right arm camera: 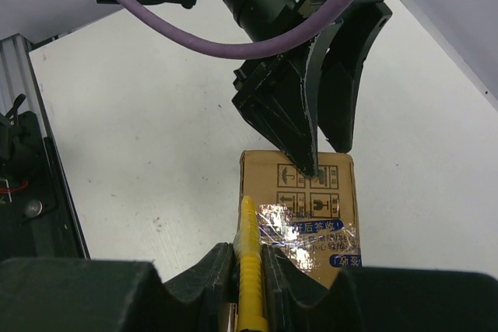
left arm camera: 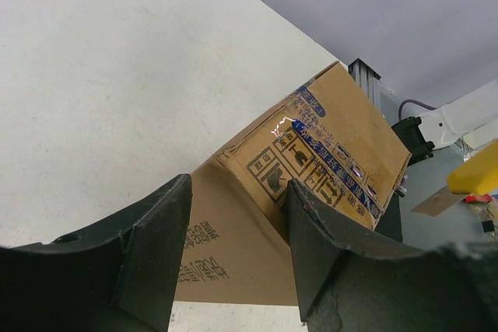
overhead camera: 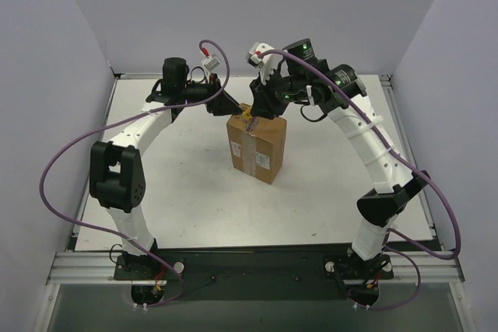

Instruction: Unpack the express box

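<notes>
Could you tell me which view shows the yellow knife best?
Right wrist: the knife lies lengthwise between the right gripper jaws, over the express box. Top view shows only a yellow speck; left wrist, a yellow bit at its right edge.

**Tech A:** Top cam, illum.?
**Tech B:** Bright, even, diffuse from overhead. Shadows on table [overhead camera: 179,184] faint, soft-edged. Img sharp.
**Tech A:** Wrist cams?
**Tech B:** Specular glare on clear tape [right arm camera: 299,227] of express box [right arm camera: 311,192], both views; print beneath partly washed out. Right gripper [right arm camera: 249,254] and yellow knife [right arm camera: 247,223]: near lens, soft focus, fingers underexposed. Left view: bkgd at right edge blurred.
</notes>
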{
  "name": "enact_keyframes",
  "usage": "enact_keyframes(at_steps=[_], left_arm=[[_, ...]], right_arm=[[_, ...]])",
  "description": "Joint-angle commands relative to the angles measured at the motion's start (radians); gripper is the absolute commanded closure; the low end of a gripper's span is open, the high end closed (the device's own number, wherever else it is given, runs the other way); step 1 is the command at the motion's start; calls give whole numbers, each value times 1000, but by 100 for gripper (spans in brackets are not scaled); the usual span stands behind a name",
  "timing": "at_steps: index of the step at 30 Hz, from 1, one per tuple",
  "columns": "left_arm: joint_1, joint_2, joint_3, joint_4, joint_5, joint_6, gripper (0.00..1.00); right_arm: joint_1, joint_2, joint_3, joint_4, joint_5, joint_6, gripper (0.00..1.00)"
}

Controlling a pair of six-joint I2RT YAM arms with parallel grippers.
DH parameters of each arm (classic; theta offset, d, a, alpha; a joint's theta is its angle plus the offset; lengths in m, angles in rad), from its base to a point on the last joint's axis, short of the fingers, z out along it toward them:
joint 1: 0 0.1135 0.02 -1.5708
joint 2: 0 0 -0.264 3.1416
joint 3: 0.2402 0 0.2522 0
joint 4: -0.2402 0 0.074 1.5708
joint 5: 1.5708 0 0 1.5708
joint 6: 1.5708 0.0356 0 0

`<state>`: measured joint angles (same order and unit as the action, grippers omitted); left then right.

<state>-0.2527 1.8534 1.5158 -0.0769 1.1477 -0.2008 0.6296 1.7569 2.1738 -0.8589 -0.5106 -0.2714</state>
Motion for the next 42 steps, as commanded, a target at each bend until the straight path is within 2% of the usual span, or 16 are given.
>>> enact_keyframes(at_steps=[1, 15, 24, 42], left_arm=[[-20, 17, -34, -116, -74, 97, 40], [-34, 20, -34, -144, -91, 129, 41], [-34, 29, -25, -156, -106, 143, 41], [-33, 53, -6, -179, -128, 173, 42]], right_arm=[[15, 32, 32, -17, 11, 8, 100], [25, 93, 78, -3, -3, 32, 100], [25, 47, 5, -8, 0, 57, 100], [-5, -3, -35, -52, 3, 37, 100]])
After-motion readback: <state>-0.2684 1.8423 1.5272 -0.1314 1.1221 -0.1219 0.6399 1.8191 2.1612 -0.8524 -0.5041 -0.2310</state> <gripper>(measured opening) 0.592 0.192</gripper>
